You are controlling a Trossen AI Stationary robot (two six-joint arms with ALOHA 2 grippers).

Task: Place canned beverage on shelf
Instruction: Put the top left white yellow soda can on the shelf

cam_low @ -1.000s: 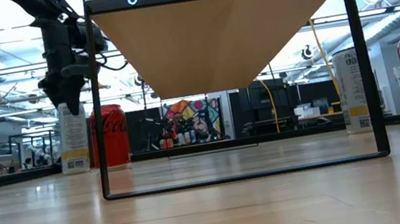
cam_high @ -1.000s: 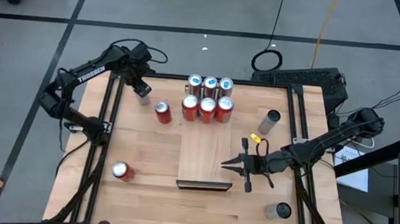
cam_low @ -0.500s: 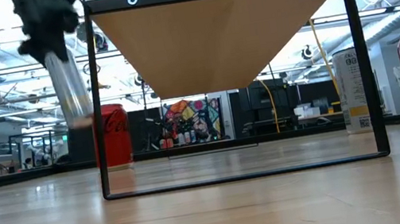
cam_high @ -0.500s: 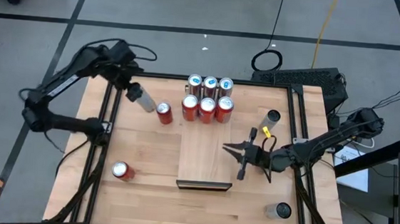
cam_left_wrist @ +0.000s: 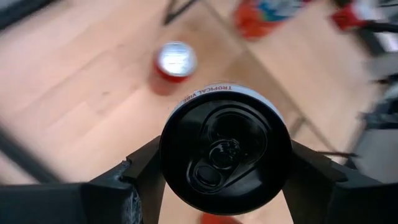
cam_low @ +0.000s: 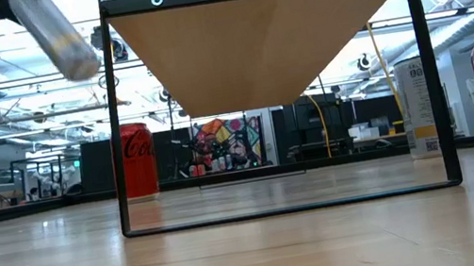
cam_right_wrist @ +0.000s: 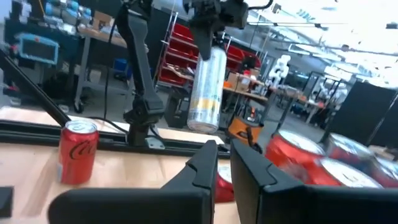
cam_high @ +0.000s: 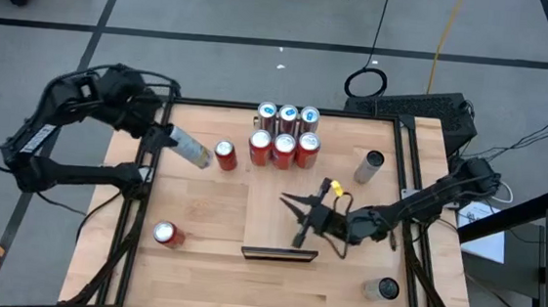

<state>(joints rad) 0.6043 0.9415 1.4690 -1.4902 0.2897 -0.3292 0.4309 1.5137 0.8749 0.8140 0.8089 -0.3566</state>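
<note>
Fingers of the left tool (cam_left_wrist: 225, 180) are pinching a silver can (cam_high: 192, 148) from both sides, one dark finger (cam_left_wrist: 134, 177) on each side of it. From the left wrist view the can's black top (cam_left_wrist: 225, 152) is facing the camera, and the fingers are spread as wide as the can. The left tool (cam_high: 158, 133) is holding the can up in the air, tilted, at the left edge of the surface (cam_high: 197, 265). In the low view the silver can (cam_low: 56, 33) is hanging high and slanting, above a red can (cam_low: 137, 161) standing on the surface.

The shelf (cam_high: 279, 211) is lying in the middle of the surface. It is a pale wood panel on a thin black frame (cam_low: 112, 124). Three silver cans (cam_high: 288, 115) and three red cans (cam_high: 283, 149) are standing in two rows at its far end. The held can is not over the shelf; it is off to the shelf's left, just beside a lone red can (cam_high: 224, 154).

The right tool (cam_high: 295, 219) is hanging over the near part of the shelf with its fingers (cam_right_wrist: 202, 165) pressed together, holding nothing.

Another red can (cam_high: 166, 232) is standing near the front left of the surface. Two more silver cans are on the right side, one far (cam_high: 369, 165) and one near (cam_high: 382, 290).
</note>
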